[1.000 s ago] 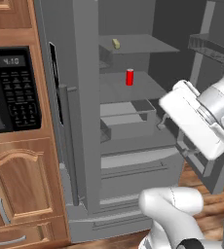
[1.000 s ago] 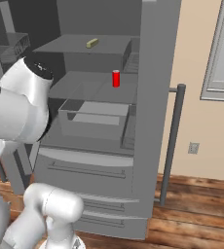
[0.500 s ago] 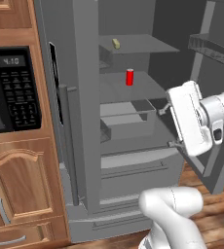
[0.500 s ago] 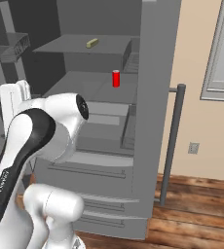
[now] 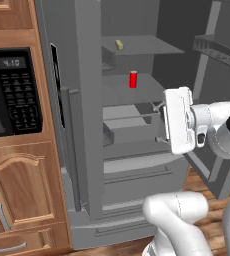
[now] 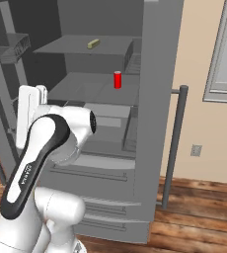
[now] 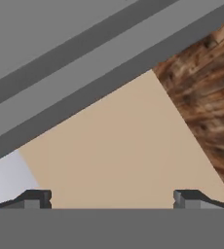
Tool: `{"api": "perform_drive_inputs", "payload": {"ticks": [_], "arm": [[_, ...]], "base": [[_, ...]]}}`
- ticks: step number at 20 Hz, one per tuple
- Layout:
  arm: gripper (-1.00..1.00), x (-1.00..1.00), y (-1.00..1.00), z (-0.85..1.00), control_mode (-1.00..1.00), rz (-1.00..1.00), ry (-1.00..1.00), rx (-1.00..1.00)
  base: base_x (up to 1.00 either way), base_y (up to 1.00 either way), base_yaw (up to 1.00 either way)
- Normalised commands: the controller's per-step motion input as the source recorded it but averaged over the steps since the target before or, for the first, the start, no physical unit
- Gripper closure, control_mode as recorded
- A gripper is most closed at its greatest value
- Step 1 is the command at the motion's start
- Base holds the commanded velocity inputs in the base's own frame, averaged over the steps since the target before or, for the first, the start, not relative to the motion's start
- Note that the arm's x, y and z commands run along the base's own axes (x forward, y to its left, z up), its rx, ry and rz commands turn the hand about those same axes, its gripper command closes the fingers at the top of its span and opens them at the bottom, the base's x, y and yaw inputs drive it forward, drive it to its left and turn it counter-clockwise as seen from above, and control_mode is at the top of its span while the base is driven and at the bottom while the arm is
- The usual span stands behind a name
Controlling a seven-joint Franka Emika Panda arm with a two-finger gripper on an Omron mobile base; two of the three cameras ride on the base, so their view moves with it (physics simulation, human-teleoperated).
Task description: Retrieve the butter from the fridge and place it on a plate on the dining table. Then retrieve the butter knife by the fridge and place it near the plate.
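Butter [image 5: 119, 45] is seen as a small pale yellow block lying on the top shelf [image 5: 147, 46] of the open fridge [image 5: 87, 125], near the upper middle of the left base view; in the right base view the same block [image 6: 93, 44] lies toward the upper left of the frame, on the top shelf. One level lower, a small red upright container [image 5: 133, 79] is set on the second shelf [image 5: 122, 92], below and slightly to the right of the butter in the left base view. Below that shelf a grey drawer bin [image 5: 129, 125] is visible, and lower drawers are seen beneath it. A door rack [image 5: 219, 47] is carried by the opened fridge door at the upper right of the left base view.

At the left of the left base view a black microwave [image 5: 12, 92] is built into wooden cabinets [image 5: 22, 190]. At the right of the right base view a long vertical bar handle [image 6: 174, 143] stands against a beige wall, above a wood plank floor [image 6: 199, 212].

The white hand of the arm is held at the middle right of the left base view, level with the drawer bin and apart from the butter. In the hand view the end effector [image 7: 113, 198] is seen with its fingertips [image 7: 35, 198] spread wide apart at the bottom of the frame, with nothing between them; grey fridge panels, beige wall and wood floor lie beyond.
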Motion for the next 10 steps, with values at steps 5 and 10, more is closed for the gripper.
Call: {"api": "perform_drive_inputs", "payload": {"ticks": [5, 10], "arm": [[-1.00, 0.44, 0.27, -0.14, -1.00, 0.00, 0.03, 0.01], [-1.00, 0.45, 0.28, -0.04, -1.00, 0.00, 0.01, 0.00]], "base": [[0.00, 0.00, 0.00], [0.00, 0.00, 0.00]]}}
